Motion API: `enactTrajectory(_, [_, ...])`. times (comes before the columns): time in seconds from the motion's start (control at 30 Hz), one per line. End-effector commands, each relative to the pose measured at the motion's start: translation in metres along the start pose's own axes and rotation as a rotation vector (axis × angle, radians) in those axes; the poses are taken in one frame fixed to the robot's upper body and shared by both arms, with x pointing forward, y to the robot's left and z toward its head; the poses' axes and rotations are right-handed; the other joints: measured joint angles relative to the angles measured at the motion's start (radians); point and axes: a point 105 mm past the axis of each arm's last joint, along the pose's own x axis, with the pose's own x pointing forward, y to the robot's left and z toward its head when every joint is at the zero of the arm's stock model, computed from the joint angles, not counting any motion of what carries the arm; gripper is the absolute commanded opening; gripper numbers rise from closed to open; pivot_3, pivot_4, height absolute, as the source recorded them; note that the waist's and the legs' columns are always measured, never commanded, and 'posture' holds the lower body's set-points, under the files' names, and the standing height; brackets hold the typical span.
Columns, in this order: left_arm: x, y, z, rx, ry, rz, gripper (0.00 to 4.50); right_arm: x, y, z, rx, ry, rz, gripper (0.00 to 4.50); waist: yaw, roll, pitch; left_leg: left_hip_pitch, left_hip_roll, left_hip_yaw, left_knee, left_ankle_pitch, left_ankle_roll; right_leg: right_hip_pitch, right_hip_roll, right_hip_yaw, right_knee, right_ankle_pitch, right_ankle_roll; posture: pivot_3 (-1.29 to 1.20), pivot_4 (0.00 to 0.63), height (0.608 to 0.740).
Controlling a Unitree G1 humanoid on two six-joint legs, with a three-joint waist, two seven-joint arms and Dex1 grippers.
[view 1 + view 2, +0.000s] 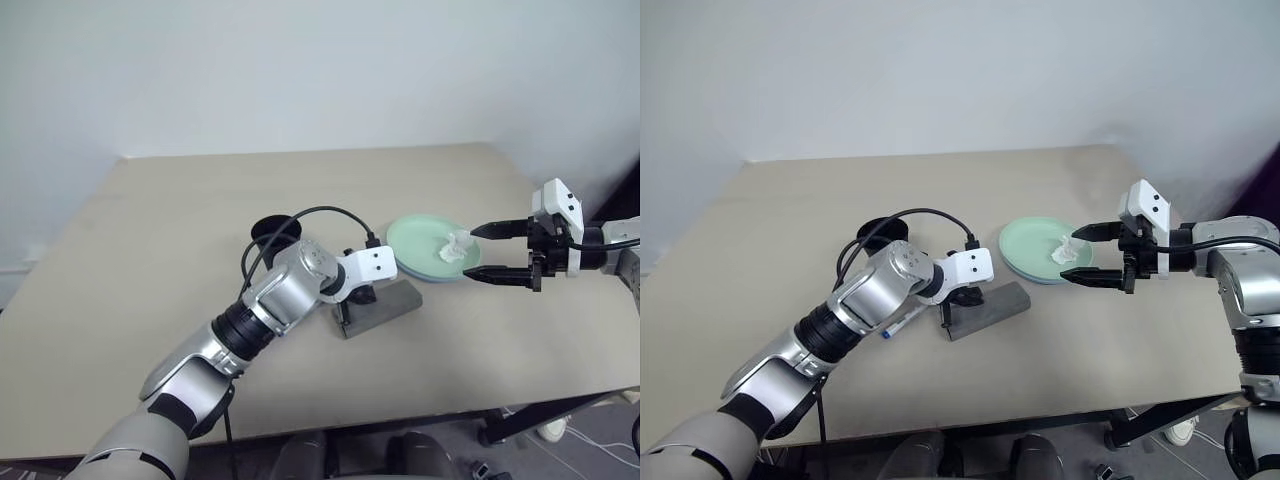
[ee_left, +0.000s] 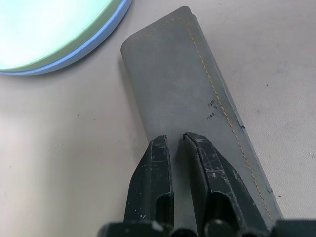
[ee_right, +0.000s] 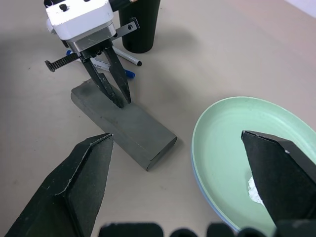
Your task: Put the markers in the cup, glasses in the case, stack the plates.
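Observation:
The grey case [image 2: 182, 84] lies closed on the table, flap down. My left gripper [image 2: 176, 139] is shut, and its tips rest on the case's top near one end [image 3: 120, 101]. Nothing shows between its fingers. The mint green plate [image 3: 237, 143] sits on the light blue plate [image 2: 98, 37], just right of the case. My right gripper [image 1: 490, 250] hovers open over the plates' right edge. The black cup [image 1: 278, 232] stands upright behind my left arm. Two markers [image 3: 123, 63] lie on the table beside the cup, the blue-capped one [image 1: 898, 323] nearer the case. The glasses are out of view.
A crumpled white tissue [image 1: 455, 247] lies in the green plate, between my right gripper's fingers. A black cable [image 1: 310, 215] loops from my left wrist over the cup. The table's front edge [image 1: 400, 420] runs about a case's length below the case.

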Motion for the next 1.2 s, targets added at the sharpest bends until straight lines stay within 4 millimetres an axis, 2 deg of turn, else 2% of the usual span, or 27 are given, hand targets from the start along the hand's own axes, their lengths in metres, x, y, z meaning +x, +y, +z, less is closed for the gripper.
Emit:
enactTrajectory(0.03, [-0.012, 0.014, 0.004, -0.056, -0.050, 0.052, 0.55, -0.001, -0.002, 0.016, -0.055, -0.030, -0.002, 4.50, 0.000, 0.000, 0.000, 0.000, 0.000, 0.000, 0.000, 0.000, 0.000, 0.000, 0.000, 0.000, 0.000, 0.000, 0.000, 0.00, 0.000, 0.727])
enactTrajectory(0.1, [-0.025, 0.024, 0.001, -0.095, -0.078, 0.090, 0.55, 0.000, -0.002, 0.015, -0.056, -0.030, 0.003, 4.50, -0.001, 0.000, 0.000, -0.001, 0.000, 0.000, 0.000, 0.000, 0.000, 0.000, 0.000, 0.000, 0.000, 0.000, 0.000, 0.00, 0.000, 0.727])
enactTrajectory(0.27, [-0.045, 0.034, -0.013, -0.128, -0.127, 0.129, 0.55, 0.001, -0.001, 0.015, -0.056, -0.030, 0.009, 4.50, 0.000, 0.000, 0.000, -0.001, 0.001, 0.000, 0.000, 0.000, 0.000, -0.001, 0.001, 0.000, 0.000, 0.000, 0.000, 0.00, 0.000, 0.727])
enactTrajectory(0.57, [-0.070, 0.027, -0.029, -0.206, -0.162, 0.121, 0.55, 0.002, 0.000, 0.013, -0.052, -0.033, 0.015, 4.50, 0.000, 0.000, 0.000, -0.001, 0.000, 0.001, 0.000, 0.000, 0.000, -0.001, -0.001, 0.000, -0.001, 0.000, 0.000, 0.00, 0.000, 0.727])
enactTrajectory(0.7, [-0.074, 0.029, -0.040, -0.248, -0.138, 0.133, 1.37, 0.003, 0.000, 0.013, -0.050, -0.035, 0.018, 4.50, 0.000, 0.000, 0.000, -0.001, 0.001, 0.001, 0.000, 0.000, -0.001, -0.001, 0.001, 0.000, 0.000, 0.001, -0.001, 0.00, 0.000, 0.727])
enactTrajectory(0.93, [-0.075, 0.025, -0.053, -0.272, -0.102, 0.138, 3.83, 0.004, -0.001, 0.013, -0.052, -0.036, 0.021, 4.50, 0.000, 0.000, 0.000, -0.001, 0.001, 0.001, 0.000, 0.000, -0.001, -0.001, 0.001, 0.001, -0.001, 0.001, -0.001, 0.00, 0.000, 0.727])
enactTrajectory(1.2, [-0.069, 0.015, -0.074, -0.304, -0.011, 0.125, 3.83, 0.004, -0.001, 0.013, -0.051, -0.036, 0.024, 4.50, 0.000, 0.000, 0.000, -0.001, 0.001, 0.001, 0.000, 0.000, -0.001, -0.001, 0.001, 0.001, -0.001, 0.001, -0.001, 0.00, 0.000, 0.727])
